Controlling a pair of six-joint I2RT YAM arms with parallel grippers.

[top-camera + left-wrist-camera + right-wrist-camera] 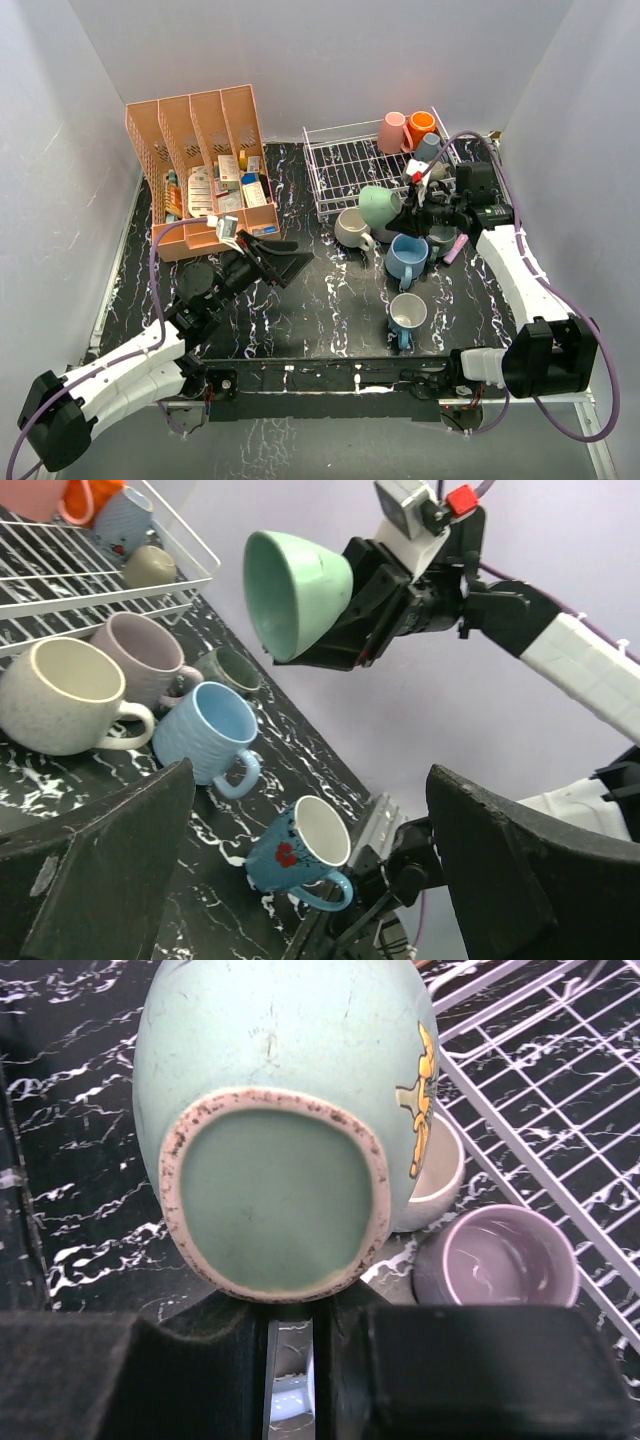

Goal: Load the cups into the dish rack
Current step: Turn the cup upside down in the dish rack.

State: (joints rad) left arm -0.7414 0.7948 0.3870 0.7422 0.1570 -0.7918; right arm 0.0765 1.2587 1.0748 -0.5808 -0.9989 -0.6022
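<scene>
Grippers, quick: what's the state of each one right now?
Left gripper: open, holding nothing.
Right gripper: shut on the mint-green glazed ceramic mug.

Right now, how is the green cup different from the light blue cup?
The green cup is held up in the air by the right gripper. The light blue cup sits on the table. The green cup is tipped on its side, while the light blue cup stands upright, mouth up. Neither cup is in the rack yet.
</scene>
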